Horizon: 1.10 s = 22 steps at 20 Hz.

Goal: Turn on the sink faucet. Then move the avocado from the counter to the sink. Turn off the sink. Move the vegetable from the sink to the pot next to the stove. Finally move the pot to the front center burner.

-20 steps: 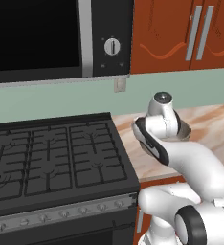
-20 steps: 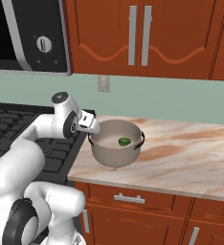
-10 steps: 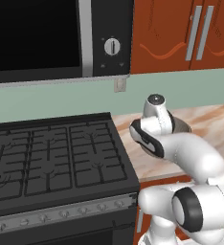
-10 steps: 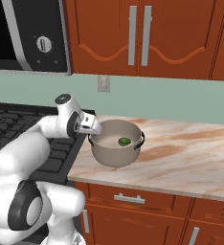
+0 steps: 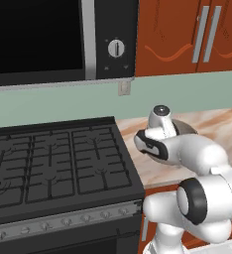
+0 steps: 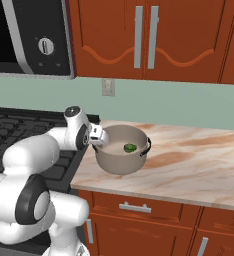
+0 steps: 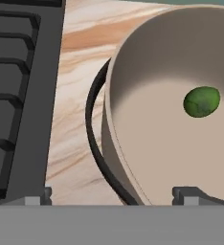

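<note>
Your gripper (image 7: 114, 194) hangs with its jaws spread as wide as they go and nothing between them. One fingertip sits on the outer, stove side of the pot's (image 6: 120, 159) wall, over the bare counter (image 7: 78, 119); the other sits on the inner side, over the pot's pale floor. The rim and the dark loop handle (image 7: 95, 139) pass up through the gap between the two tips, so the wall you need to pinch already runs roughly straight ahead from the fingers and crosses the line along which they close.

The avocado (image 7: 201, 101) lies inside the pot, ahead of the inner fingertip and off to its far side, well apart from both tips; it should not get in the way of a close. In the right base view you can see the hand at the pot's near-left rim, with the pot resting on the counter just beside the stove (image 5: 53, 163).

The grates lie on the outer finger's side, so once you have the rim, the carry goes that way. Judging by the gap, you likely need to come down a little before closing
</note>
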Motion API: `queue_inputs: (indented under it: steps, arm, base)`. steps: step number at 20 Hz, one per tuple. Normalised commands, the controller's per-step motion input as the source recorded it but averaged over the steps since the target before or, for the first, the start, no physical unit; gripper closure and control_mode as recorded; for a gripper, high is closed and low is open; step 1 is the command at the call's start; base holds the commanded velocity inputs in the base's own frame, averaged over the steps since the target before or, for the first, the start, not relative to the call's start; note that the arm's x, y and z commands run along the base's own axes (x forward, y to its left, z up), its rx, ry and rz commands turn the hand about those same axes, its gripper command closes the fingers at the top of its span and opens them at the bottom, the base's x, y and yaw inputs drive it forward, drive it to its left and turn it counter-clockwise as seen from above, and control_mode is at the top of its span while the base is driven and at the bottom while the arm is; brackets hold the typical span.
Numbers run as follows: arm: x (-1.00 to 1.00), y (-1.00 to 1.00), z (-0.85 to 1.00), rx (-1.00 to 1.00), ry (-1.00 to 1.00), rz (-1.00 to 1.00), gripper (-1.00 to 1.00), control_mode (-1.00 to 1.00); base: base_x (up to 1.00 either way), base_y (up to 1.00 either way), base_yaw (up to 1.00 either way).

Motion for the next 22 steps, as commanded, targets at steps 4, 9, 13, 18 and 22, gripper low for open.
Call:
queue_inputs:
  steps: [4,9,13,18,22]
  arm:
    - [0.27,0.0,-0.37,-0.01,0.01,0.05,-1.0,-1.0]
    - [0.18,0.0,-0.34,0.0,0.02,0.04,1.0,-1.0]
    - [0.02,0.0,0.0,0.0,0.0,0.0,1.0,-1.0]
    - [-0.25,0.01,0.0,-0.01,-0.02,0.0,1.0,-1.0]
    - [-0.42,0.3,0.13,-0.09,0.0,0.0,1.0,-1.0]
  base:
    - [0.0,0.0,0.0]
    - [0.0,0.0,0.0]
    - [0.0,0.0,0.0]
    - [0.0,0.0,0.0]
    - [0.0,0.0,0.0]
